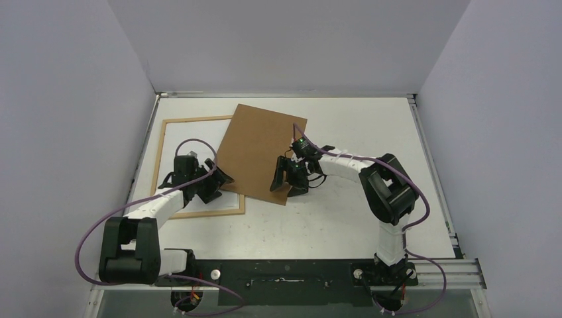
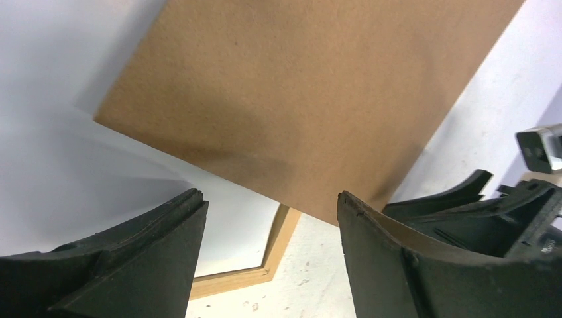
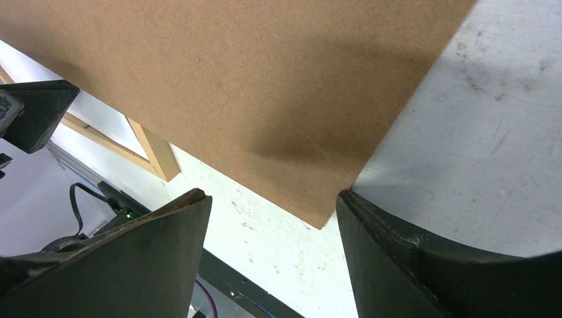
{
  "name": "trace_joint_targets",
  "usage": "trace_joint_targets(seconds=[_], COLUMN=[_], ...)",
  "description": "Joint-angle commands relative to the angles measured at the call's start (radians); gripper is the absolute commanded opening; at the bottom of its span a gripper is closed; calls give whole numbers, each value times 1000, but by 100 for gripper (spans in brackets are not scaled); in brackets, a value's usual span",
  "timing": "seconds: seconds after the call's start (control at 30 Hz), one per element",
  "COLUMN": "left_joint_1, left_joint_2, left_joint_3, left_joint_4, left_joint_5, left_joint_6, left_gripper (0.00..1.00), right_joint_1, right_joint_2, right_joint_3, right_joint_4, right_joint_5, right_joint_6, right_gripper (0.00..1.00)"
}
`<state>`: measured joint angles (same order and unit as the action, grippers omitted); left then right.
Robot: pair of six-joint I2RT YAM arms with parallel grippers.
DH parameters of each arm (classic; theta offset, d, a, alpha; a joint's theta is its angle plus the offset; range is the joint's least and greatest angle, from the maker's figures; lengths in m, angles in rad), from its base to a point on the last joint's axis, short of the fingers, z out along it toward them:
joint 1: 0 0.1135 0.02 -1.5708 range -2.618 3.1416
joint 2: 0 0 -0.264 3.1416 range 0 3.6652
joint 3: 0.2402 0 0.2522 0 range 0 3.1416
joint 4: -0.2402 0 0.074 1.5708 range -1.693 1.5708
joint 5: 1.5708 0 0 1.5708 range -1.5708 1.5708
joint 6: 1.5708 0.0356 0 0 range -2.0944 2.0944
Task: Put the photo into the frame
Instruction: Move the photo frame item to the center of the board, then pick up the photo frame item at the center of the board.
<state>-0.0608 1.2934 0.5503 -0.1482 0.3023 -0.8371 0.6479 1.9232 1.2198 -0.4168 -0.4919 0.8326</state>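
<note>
Left gripper [image 1: 215, 182] and right gripper [image 1: 287, 180], both open and empty, flank a skewed backing board [image 1: 258, 149].
The frame [image 1: 197, 119] lies left of the board, tucked under its left edge. The white sheet [image 1: 192, 159] inside may be the photo, face hidden. Best to rotate the board square before seating it.

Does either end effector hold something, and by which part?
Nothing is held: the left end effector and the right end effector are both open near the brown board.
</note>
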Motion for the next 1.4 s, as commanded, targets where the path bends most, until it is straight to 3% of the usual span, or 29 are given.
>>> trace_joint_targets(seconds=[0.0,0.13,0.33,0.57,0.73,0.93,1.1,1.37], left_joint_1=[13,54,205,274,285,300,302,299], left_joint_2=[-2,-37,-94,129,295,410,493,535], left_joint_3=[-16,-7,129,274,411,475,527,531], left_joint_4=[129,72,-194,-163,-228,-233,-273,-275], left_joint_5=[65,38,-15,149,185,291,385,439], left_joint_6=[-72,-61,153,262,357,385,387,397], left_gripper=[70,70,76,79,77,72,61,61], right_joint_1=[-4,-14,-52,-81,-93,-103,-112,-116], right_joint_2=[85,73,13,11,46,67,80,93], right_joint_3=[-58,-62,-75,-82,-71,-56,-46,-36], right_joint_4=[41,28,-8,10,7,15,12,18], right_joint_5=[127,135,182,204,197,170,159,132], right_joint_6=[-36,-43,-60,-64,-86,-95,-101,-91], right_gripper=[72,72,74,75,75,75,74,74])
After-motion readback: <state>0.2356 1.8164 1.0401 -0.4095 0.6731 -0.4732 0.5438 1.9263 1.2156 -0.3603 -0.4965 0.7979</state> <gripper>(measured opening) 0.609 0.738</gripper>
